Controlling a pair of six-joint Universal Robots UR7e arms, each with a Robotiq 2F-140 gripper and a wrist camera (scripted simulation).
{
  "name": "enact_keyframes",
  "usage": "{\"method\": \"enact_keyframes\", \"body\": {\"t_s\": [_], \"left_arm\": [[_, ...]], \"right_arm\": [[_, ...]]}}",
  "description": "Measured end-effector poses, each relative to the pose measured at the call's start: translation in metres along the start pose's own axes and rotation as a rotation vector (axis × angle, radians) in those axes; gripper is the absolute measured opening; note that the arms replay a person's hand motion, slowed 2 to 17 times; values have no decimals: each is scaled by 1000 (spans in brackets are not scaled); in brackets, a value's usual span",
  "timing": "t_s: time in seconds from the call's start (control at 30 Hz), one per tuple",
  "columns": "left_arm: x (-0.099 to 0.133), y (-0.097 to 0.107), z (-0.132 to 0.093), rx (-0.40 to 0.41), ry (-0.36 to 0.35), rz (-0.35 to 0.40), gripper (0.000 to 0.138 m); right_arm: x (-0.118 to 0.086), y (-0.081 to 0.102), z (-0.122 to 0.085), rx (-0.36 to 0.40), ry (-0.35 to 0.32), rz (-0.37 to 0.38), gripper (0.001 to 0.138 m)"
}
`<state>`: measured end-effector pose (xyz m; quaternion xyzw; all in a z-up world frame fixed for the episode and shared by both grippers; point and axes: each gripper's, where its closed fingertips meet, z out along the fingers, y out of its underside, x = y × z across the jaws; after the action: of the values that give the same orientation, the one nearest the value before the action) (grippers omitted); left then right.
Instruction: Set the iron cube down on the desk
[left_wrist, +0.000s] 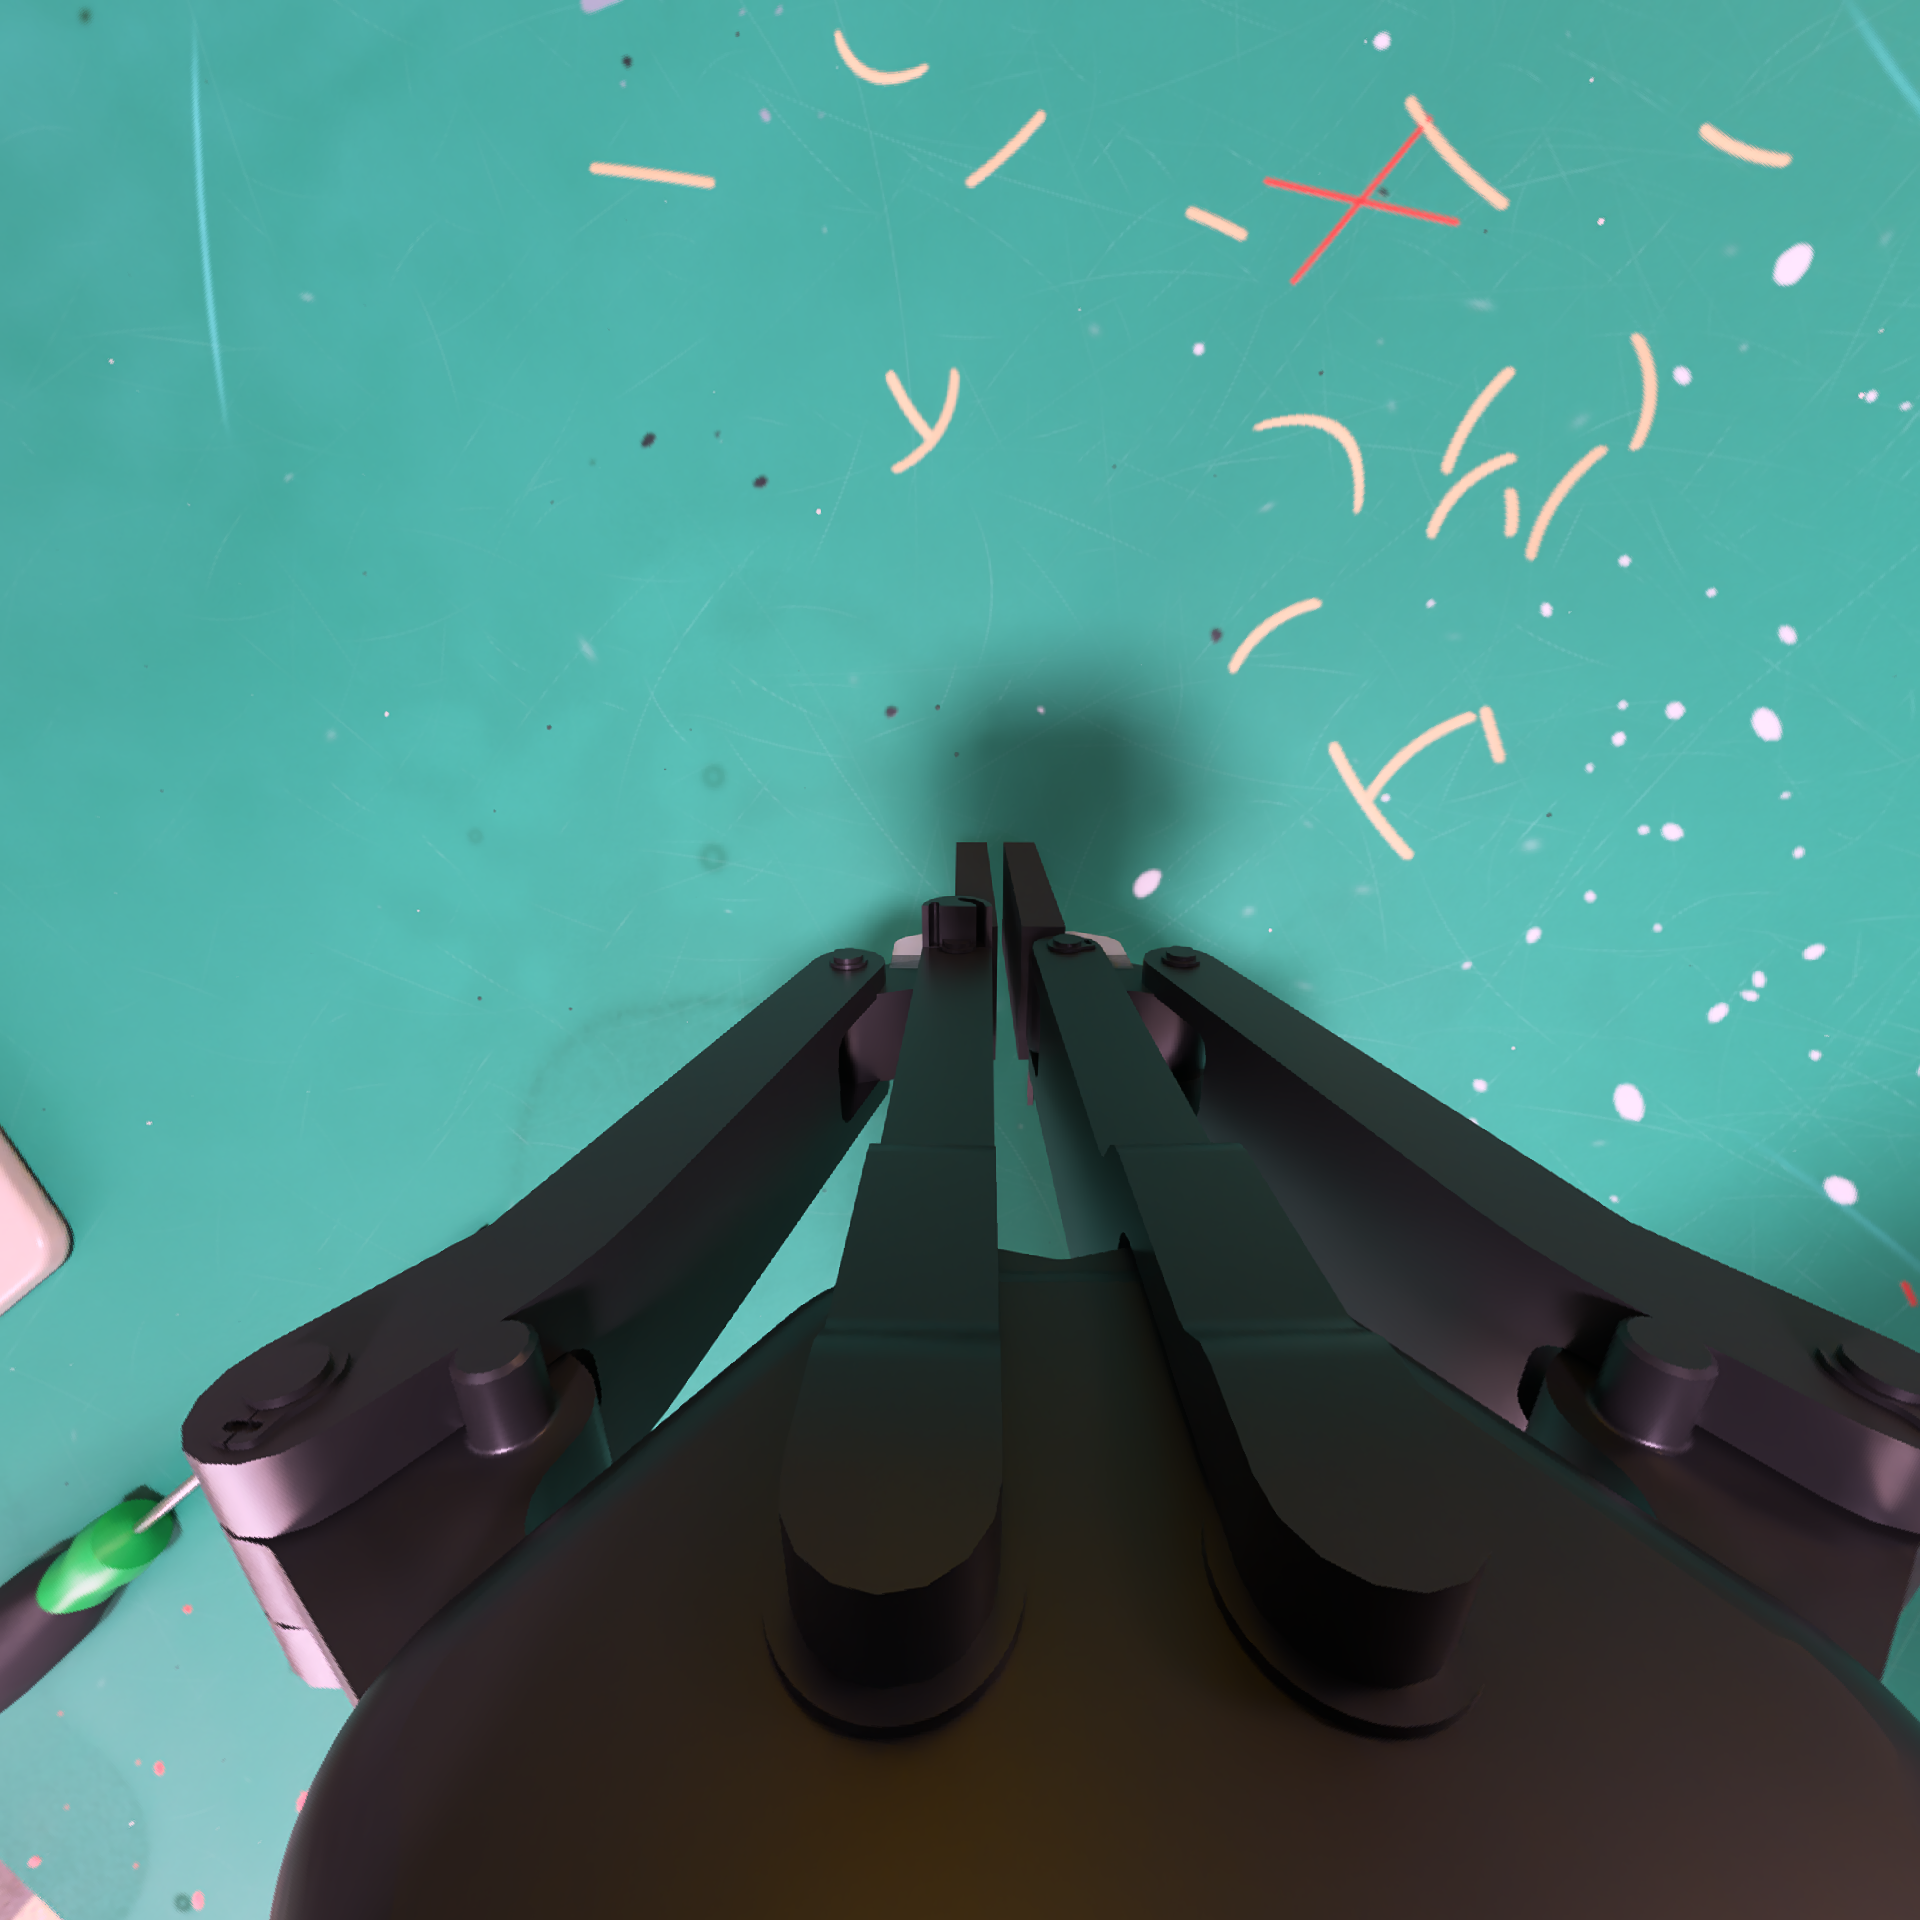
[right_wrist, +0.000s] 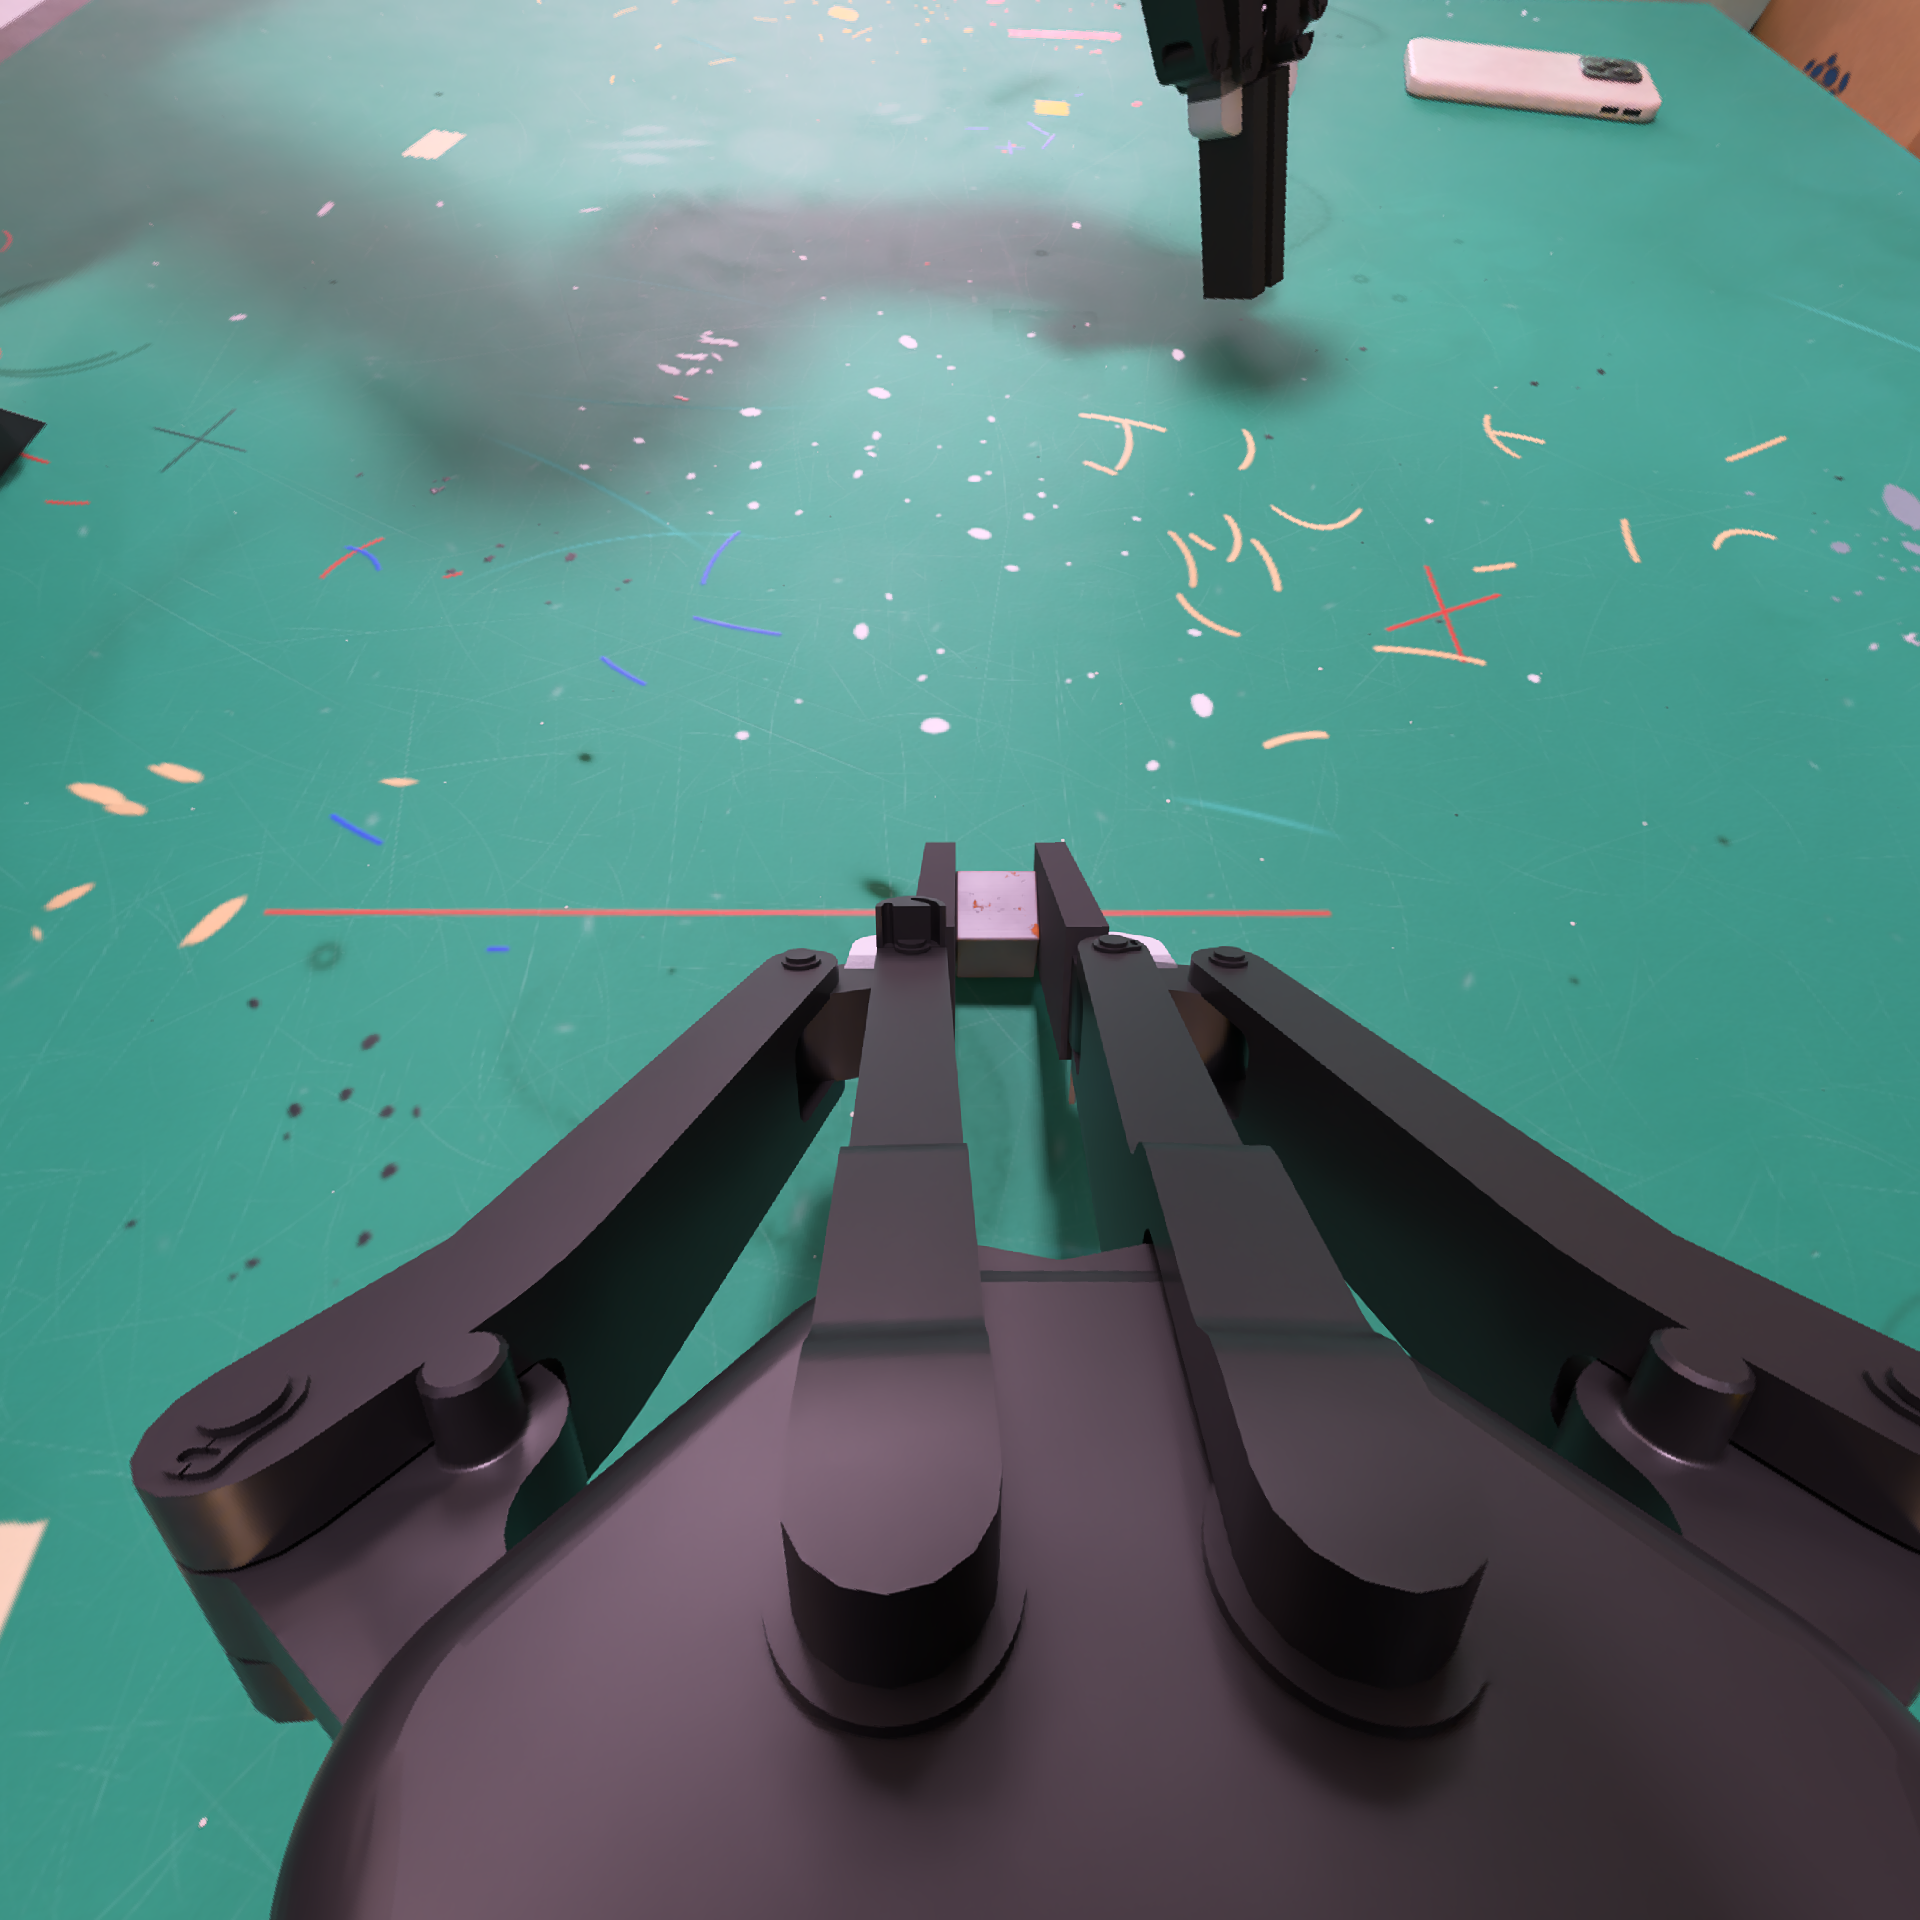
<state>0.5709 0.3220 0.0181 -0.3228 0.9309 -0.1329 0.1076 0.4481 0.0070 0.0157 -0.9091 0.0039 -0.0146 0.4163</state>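
Because the cube (right_wrist: 995, 920) must reach the desk (right_wrist: 623, 1039) gently, the right gripper (right_wrist: 997, 904) clamps it between both fingers, low over the green top. The left gripper (left_wrist: 995, 883), fingers pressed together on nothing, hangs well apart, leaving room.

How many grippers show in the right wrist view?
2. The right gripper in the foreground, shut on the iron cube; the left gripper hangs farther off, upper right.
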Motion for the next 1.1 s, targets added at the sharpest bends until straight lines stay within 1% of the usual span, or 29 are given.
{"method": "enact_keyframes", "body": {"t_s": [0.4,0.7,0.93,1.1], "left_arm": [[-2,1,0,23,2,-69,4],[-4,0,-4,66,-22,-120,4],[-2,-4,-14,123,-41,-155,4],[-2,-5,-28,159,-76,-183,4]], "right_arm": [[0,0,0,0,1,-1,20],[1,0,0,0,3,-2,20],[1,0,0,-1,3,0,20],[2,0,0,-1,3,0,20]]}}
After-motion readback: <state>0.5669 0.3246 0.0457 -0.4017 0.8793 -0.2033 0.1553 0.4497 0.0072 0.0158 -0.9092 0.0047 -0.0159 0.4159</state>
